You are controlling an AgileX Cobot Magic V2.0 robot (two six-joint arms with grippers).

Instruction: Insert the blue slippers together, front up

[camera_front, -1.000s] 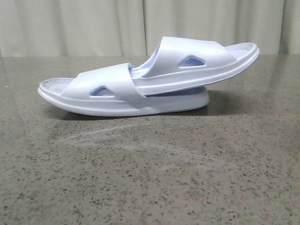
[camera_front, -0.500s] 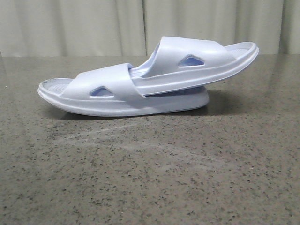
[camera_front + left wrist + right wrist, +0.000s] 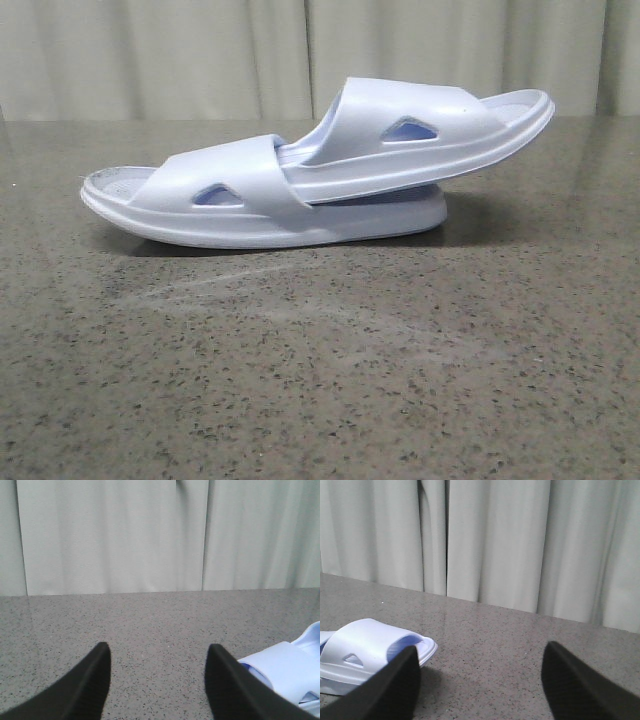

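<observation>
Two pale blue slippers lie nested on the stone table in the front view. The lower slipper [image 3: 215,195] lies flat, its open end to the left. The upper slipper [image 3: 430,125] is pushed under the lower one's strap and tilts up to the right. Neither gripper shows in the front view. My left gripper [image 3: 157,652] is open and empty, with a slipper strap [image 3: 287,667] just beyond its right finger. My right gripper [image 3: 480,655] is open and empty, with a slipper [image 3: 367,647] beside its left finger.
The grey speckled stone table [image 3: 320,380] spreads in front of the slippers. A pale pleated curtain [image 3: 200,55] hangs behind the table's far edge and shows in both wrist views.
</observation>
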